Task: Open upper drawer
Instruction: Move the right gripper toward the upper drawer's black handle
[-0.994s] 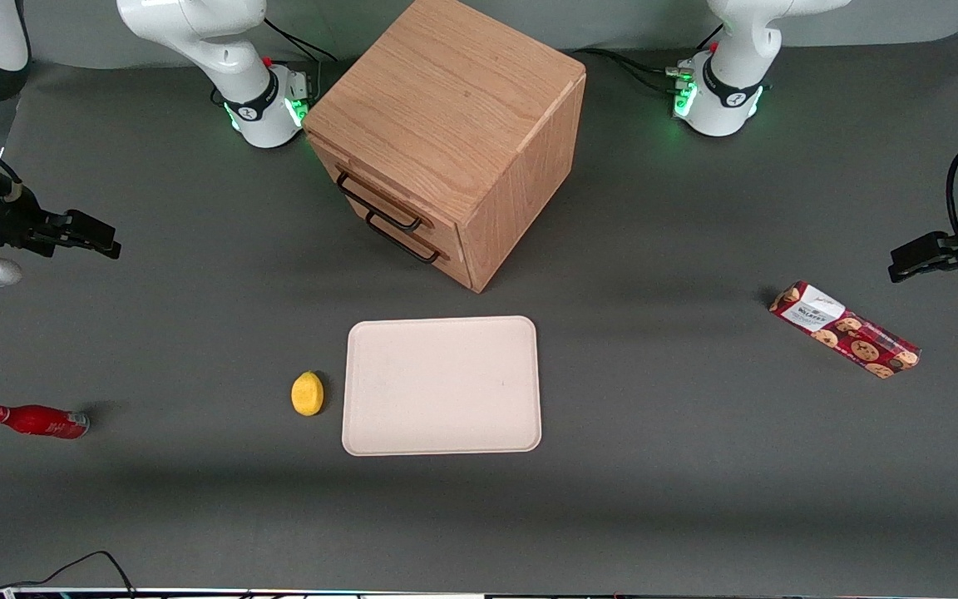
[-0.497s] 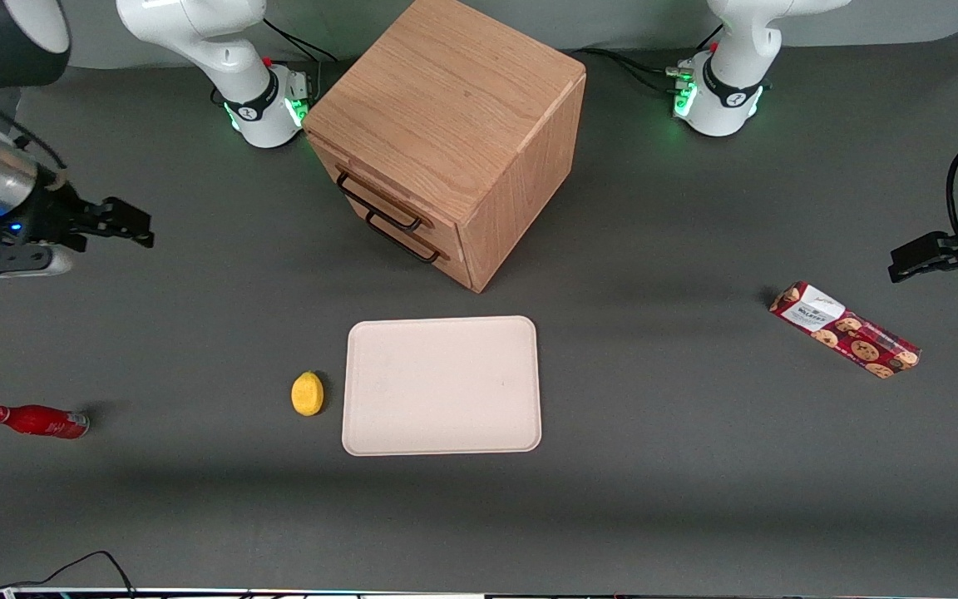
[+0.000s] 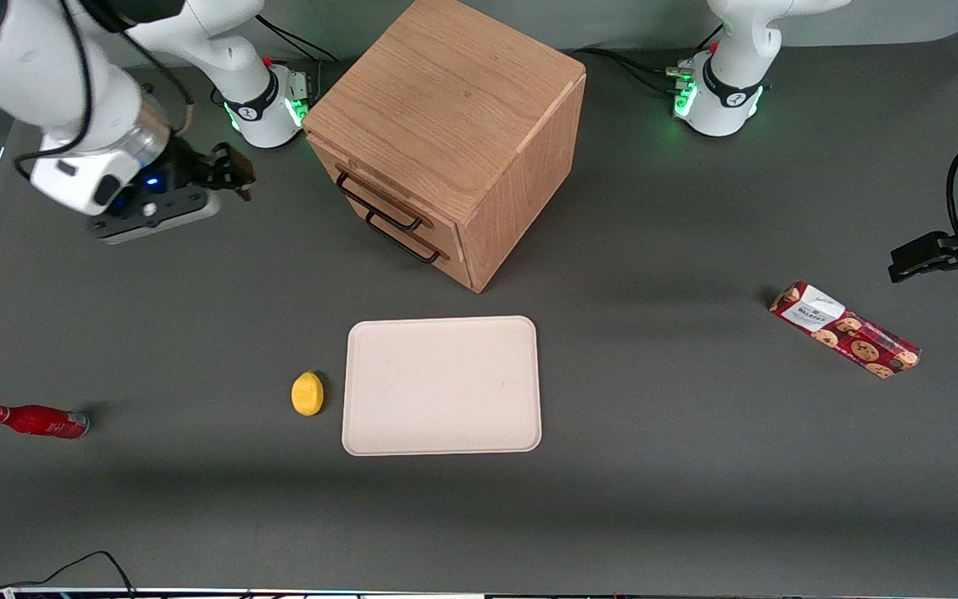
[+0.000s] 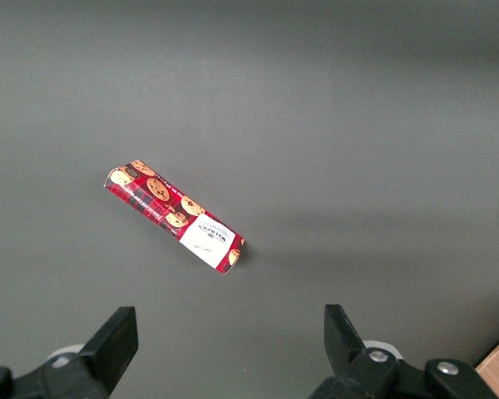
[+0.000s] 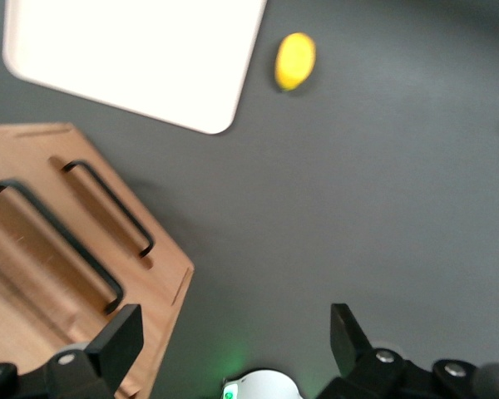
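Note:
The wooden cabinet [image 3: 454,108] stands at the middle of the table, farther from the front camera than the tray. Its upper drawer [image 3: 379,202] is shut, with a thin black bar handle; the lower drawer [image 3: 402,237] sits below it, also shut. My right gripper [image 3: 234,173] hovers above the table in front of the drawers, toward the working arm's end, well apart from the handles. It is open and empty. The right wrist view shows the gripper [image 5: 233,341], with the upper drawer [image 5: 33,249] and the lower drawer's handle [image 5: 108,208] close by.
A cream tray [image 3: 441,385] lies nearer the front camera than the cabinet, with a lemon [image 3: 307,393] beside it. A red bottle [image 3: 34,420] lies toward the working arm's end. A cookie box [image 3: 845,329] lies toward the parked arm's end. The working arm's base [image 3: 267,104] stands beside the cabinet.
My right arm has swung from the table's end toward the cabinet's drawer front. The gripper stays open. The drawers and other objects have not moved.

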Robot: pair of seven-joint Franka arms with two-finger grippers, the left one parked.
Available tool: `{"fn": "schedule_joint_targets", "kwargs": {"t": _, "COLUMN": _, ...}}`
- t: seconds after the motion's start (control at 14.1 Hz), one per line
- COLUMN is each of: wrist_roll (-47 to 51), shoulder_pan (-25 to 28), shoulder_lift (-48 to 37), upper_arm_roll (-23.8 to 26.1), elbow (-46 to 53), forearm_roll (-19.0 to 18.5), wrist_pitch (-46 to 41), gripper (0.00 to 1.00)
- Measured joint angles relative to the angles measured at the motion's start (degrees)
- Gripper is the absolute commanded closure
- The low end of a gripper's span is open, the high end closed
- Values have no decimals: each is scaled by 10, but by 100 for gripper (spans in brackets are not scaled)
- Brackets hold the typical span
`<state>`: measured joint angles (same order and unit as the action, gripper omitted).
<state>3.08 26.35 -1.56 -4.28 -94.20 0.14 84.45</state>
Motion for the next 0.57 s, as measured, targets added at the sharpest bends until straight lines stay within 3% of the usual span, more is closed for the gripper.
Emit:
{"fn": "schedule_joint_targets", "kwargs": {"t": 0.36, "wrist_roll": 0, "shoulder_pan": 78, "shoulder_lift": 2, "upper_arm_roll": -1, "elbow": 0, "forearm_roll": 60, "wrist_pitch": -2, "gripper": 0}}
{"fn": "schedule_joint_targets", "kwargs": {"t": 0.57, "wrist_roll": -9, "shoulder_pan": 87, "shoulder_lift": 3, "upper_arm_roll": -1, "elbow": -1, "forearm_roll": 69, "wrist_pitch": -2, "gripper": 0}}
